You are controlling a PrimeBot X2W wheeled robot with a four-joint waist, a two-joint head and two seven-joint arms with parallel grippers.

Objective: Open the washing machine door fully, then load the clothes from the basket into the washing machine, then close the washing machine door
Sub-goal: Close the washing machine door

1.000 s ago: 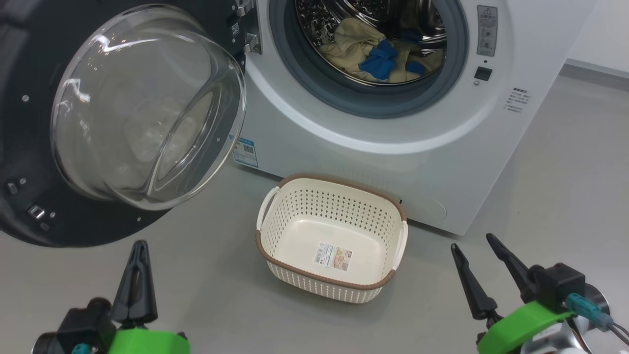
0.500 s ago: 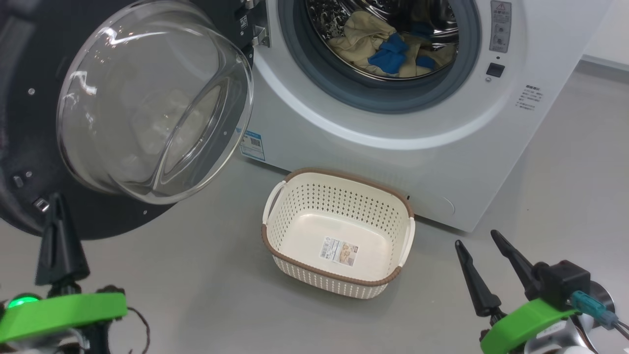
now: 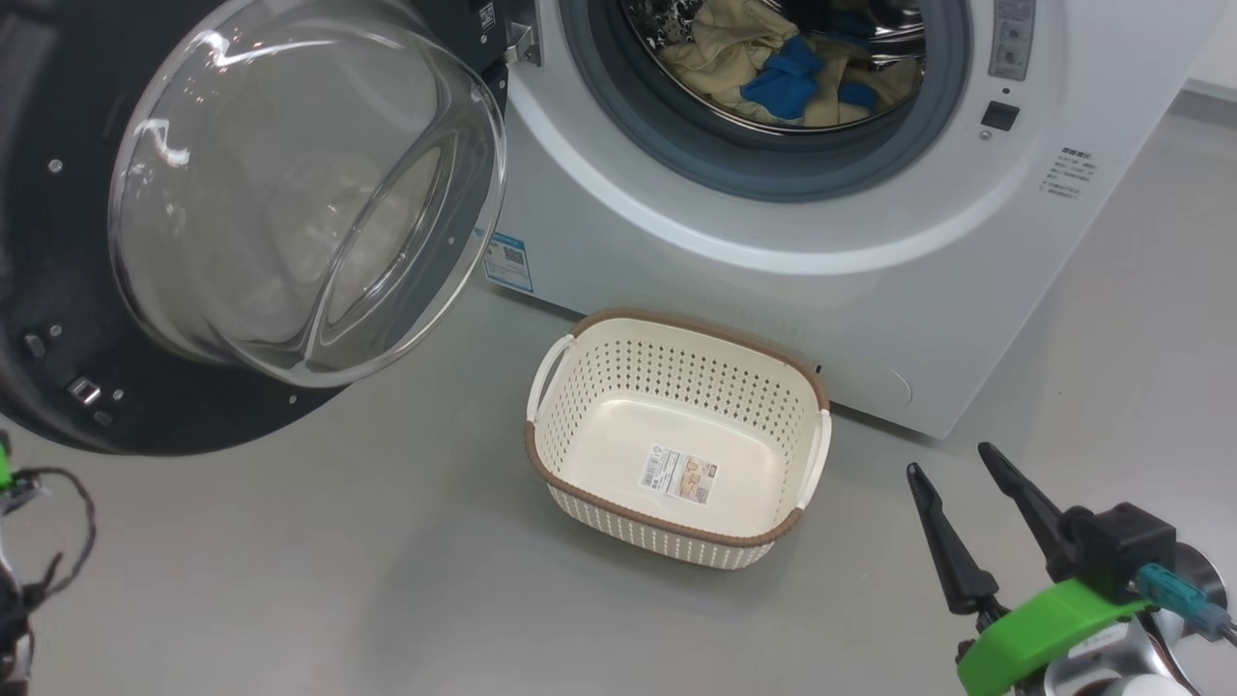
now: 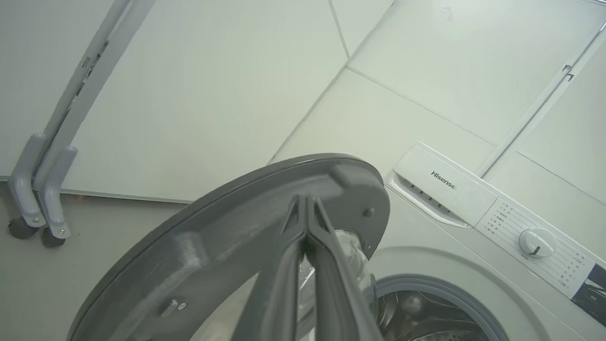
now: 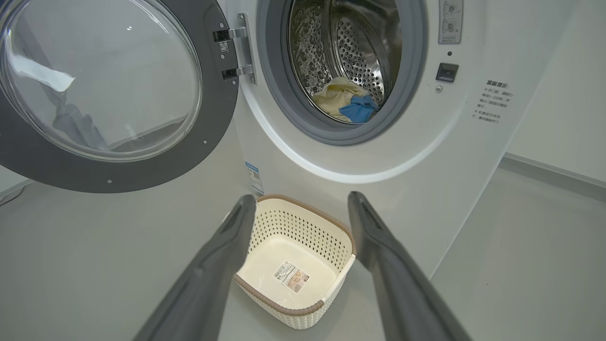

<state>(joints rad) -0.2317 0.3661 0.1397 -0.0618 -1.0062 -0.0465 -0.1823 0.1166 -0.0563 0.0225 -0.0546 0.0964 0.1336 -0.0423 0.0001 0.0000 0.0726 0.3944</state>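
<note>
The white washing machine (image 3: 773,280) stands with its door (image 3: 58,290) swung wide open to the left, glass bowl bulging toward me. Cream-yellow clothes (image 3: 773,68) with blue patches lie in the steel drum, also the clothes (image 5: 345,102) in the right wrist view. In front of the machine, the cream basket (image 3: 676,324) sits on the floor with just a sticker on its bottom. My right gripper (image 3: 949,459) hovers open at the lower right, aimed toward the basket (image 5: 307,208). My left gripper (image 4: 303,201) is shut, its tips close before the door's grey rim (image 4: 227,227); contact is unclear.
Grey floor (image 3: 338,561) surrounds the basket. A blue label sticker (image 3: 509,261) marks the machine's lower front corner. The left wrist view looks at white wall panels, a grey frame on castors (image 4: 38,189) and the control panel with a dial (image 4: 535,241).
My left gripper, still shut, has swung left and out of the head view. The head camera has shifted, sliding the whole scene up and to the right. The right gripper stays open in place.
</note>
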